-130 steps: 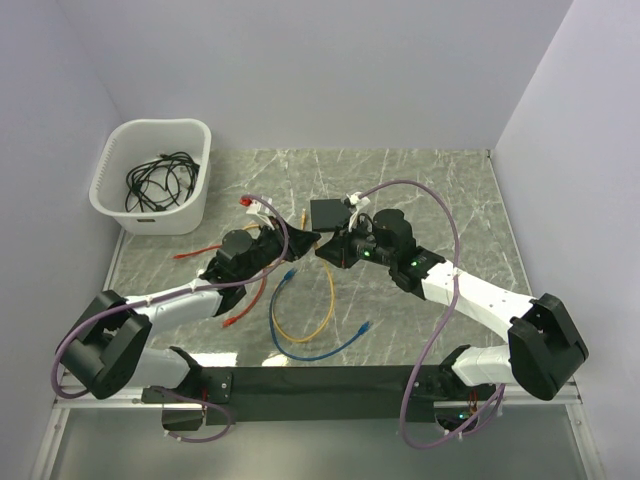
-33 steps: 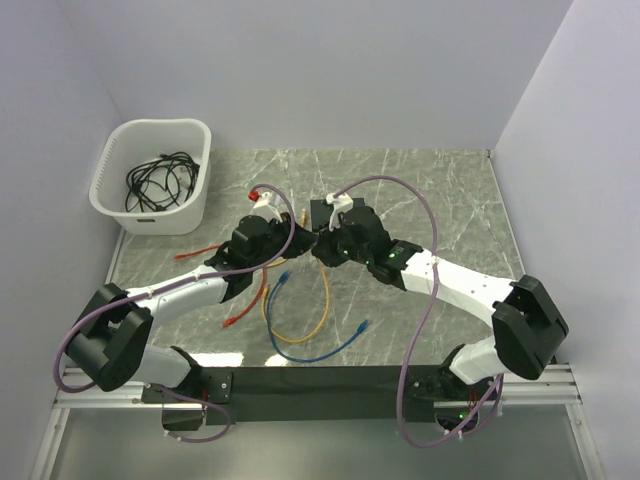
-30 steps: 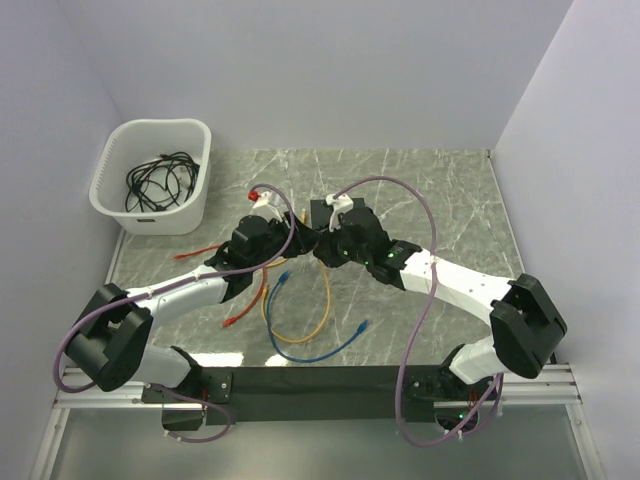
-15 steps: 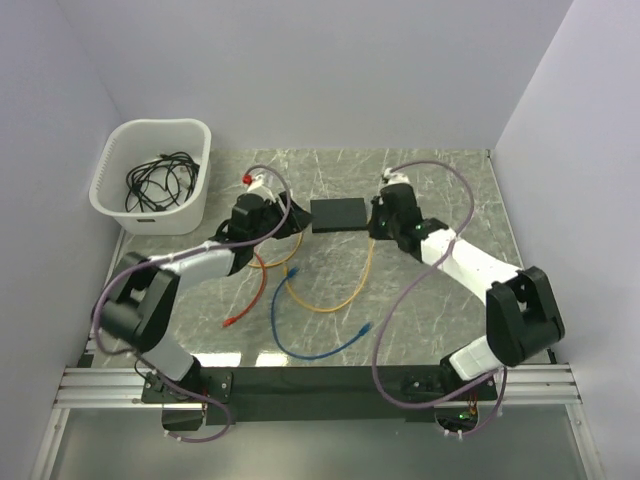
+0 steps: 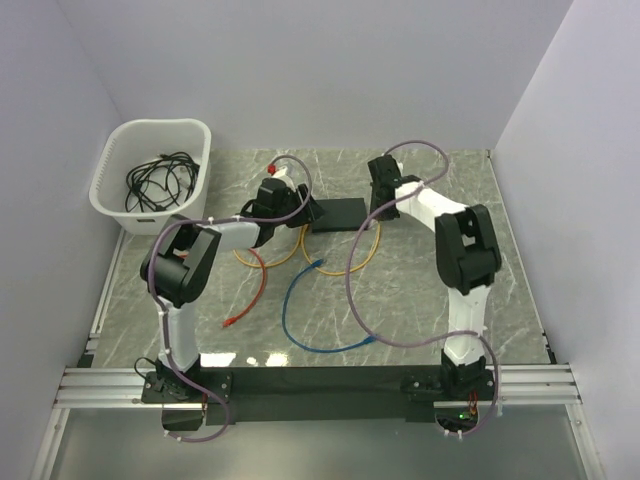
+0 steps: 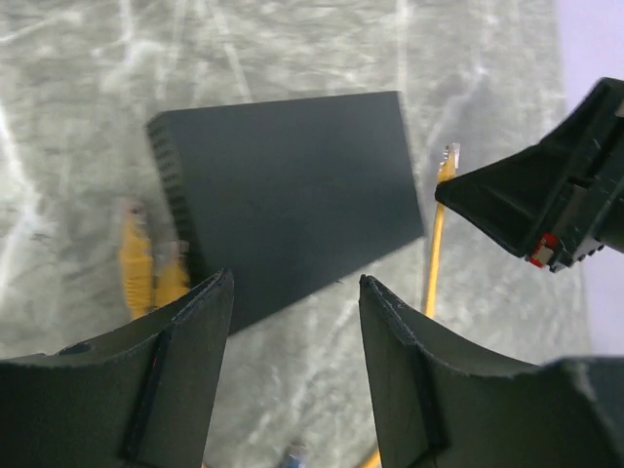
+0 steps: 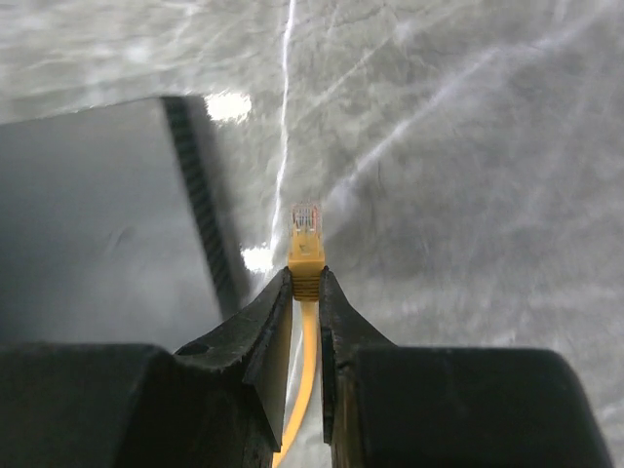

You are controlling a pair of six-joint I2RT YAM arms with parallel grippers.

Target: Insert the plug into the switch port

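The switch [image 5: 337, 213] is a flat black box lying at the back middle of the table; it also shows in the left wrist view [image 6: 292, 200] and at the left of the right wrist view [image 7: 97, 214]. My right gripper [image 5: 374, 210] [image 7: 305, 280] is shut on a yellow plug [image 7: 305, 244], held just off the switch's right short edge and apart from it. That plug [image 6: 448, 161] and the right gripper [image 6: 546, 205] show in the left wrist view. My left gripper [image 5: 303, 210] [image 6: 295, 283] is open and empty over the switch's left end. The sockets are not visible.
A white slotted basket [image 5: 150, 215] with black cables stands at the back left. The yellow cable [image 5: 352, 255] loops in front of the switch, and its other plug [image 6: 136, 268] lies at the switch's left. A blue cable [image 5: 300, 320] and a red cable [image 5: 255, 290] lie nearer the arm bases.
Both arms have reached farther back toward the switch. The right gripper has carried the yellow plug to the switch's right end, dragging the yellow cable. The switch has stayed in place.
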